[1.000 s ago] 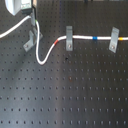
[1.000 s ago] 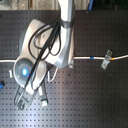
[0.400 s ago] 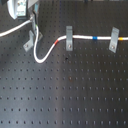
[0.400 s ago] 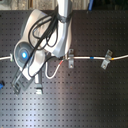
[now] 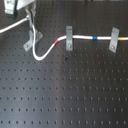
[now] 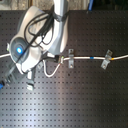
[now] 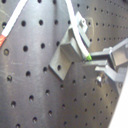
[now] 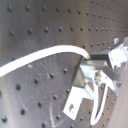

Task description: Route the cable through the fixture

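- Since the frame a second ago, the hand (image 5: 29, 19) has come down in the first exterior view, and the cable (image 5: 47, 51) now runs past the fixture (image 5: 33, 41).
- In the second exterior view the arm (image 6: 35, 42) has swung toward the second exterior view's left; its body covers the fixture there.
- First exterior view: the cable enters at the first exterior view's left edge, rises to the hand, drops beside the fixture, loops low, then passes through two clips, the near clip (image 5: 69, 38) and the far clip (image 5: 114, 39).
- A red band (image 5: 57, 43) sits just before the near clip and a blue band (image 5: 94, 37) between the two clips; the second exterior view shows the blue one too.
- First wrist view: the fixture (image 7: 69, 50) stands tilted on the perforated table (image 7: 30, 95), with the cable (image 7: 75, 17) lying against its upper tab; a red band (image 7: 4, 34) shows on another stretch.
- Second wrist view: the cable (image 8: 45, 55) arcs over the table to the fixture (image 8: 85, 90) and hangs down past it.
- Hand state: fingers (image 7: 107, 57) appear pressed on the cable near the fixture, but the contact is small and blurred; I cannot tell for certain.
- Whether the cable is seated inside the fixture or merely beside it cannot be determined.
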Tool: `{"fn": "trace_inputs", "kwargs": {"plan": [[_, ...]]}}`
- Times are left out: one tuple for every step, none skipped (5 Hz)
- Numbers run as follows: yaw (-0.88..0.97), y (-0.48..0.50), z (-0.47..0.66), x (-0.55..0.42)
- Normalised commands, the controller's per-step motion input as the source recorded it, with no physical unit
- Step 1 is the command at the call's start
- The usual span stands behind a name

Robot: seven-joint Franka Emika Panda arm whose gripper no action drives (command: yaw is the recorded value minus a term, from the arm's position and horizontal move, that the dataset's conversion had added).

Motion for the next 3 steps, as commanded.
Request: {"fn": "trace_inputs", "kwargs": {"plan": [[0.02, -0.122, 0.03, -0.181], [0.0, -0.003, 0.26, -0.215], [-0.05, -0.154, 0.65, -0.254]]}}
